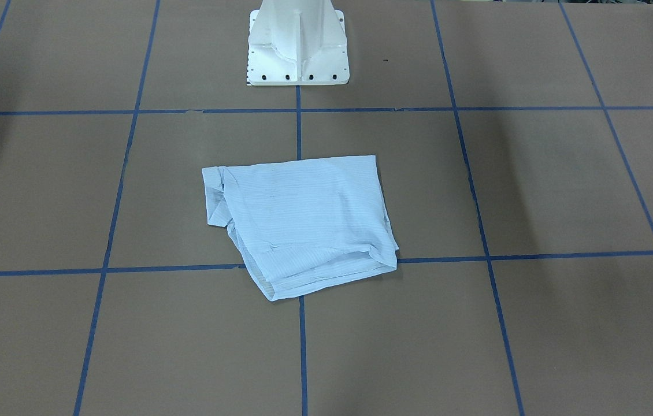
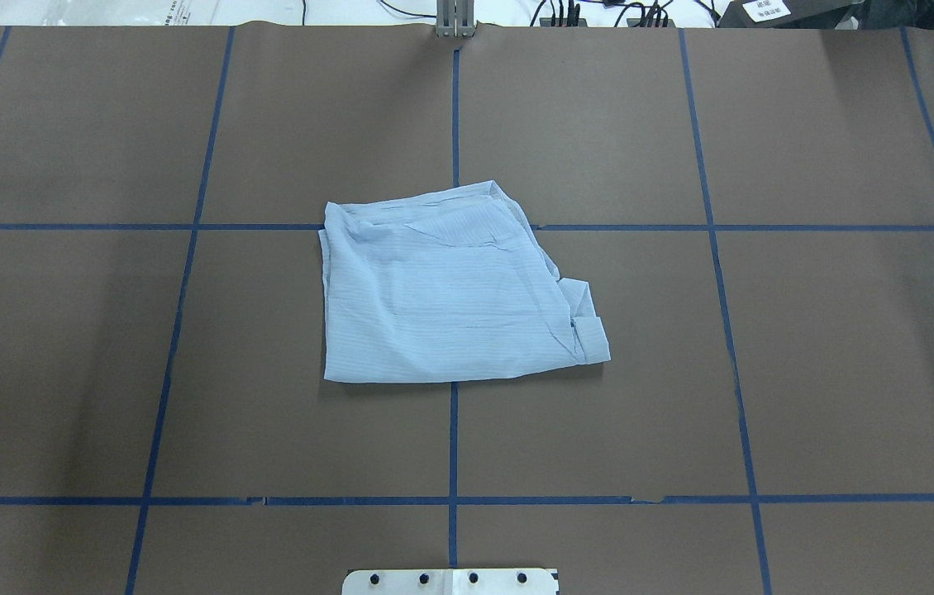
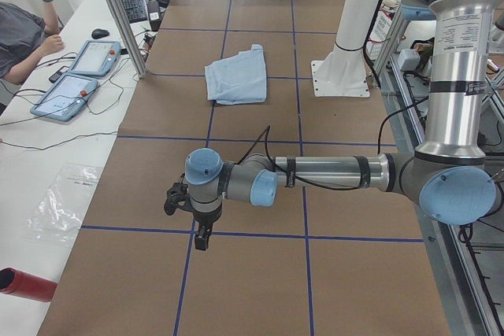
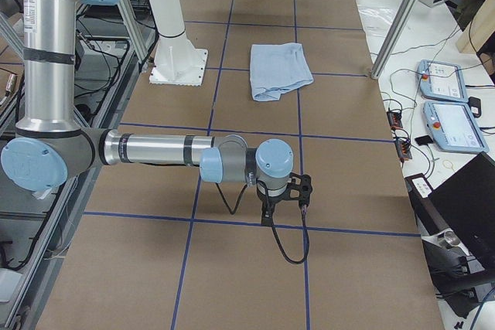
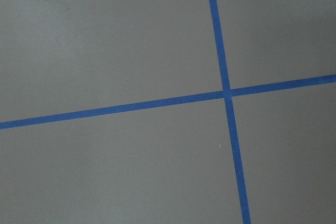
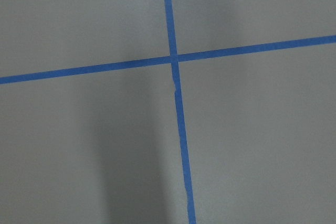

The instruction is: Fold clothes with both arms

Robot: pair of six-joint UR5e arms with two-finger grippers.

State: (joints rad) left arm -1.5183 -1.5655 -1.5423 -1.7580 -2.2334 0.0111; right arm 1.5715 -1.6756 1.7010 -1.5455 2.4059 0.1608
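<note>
Shirt (image 2: 450,289) lies folded; left gripper (image 3: 202,240), right gripper (image 4: 267,216) only in side views; aperture cannot tell.

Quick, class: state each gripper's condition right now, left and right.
Left gripper: cannot be told; seen only from the side.
Right gripper: cannot be told; seen only from the side.

One pale blue shirt (image 2: 450,289), two arms (left arm (image 3: 323,172), right arm (image 4: 155,148)), one white pedestal (image 1: 297,46), two pendants (image 4: 455,125).
</note>
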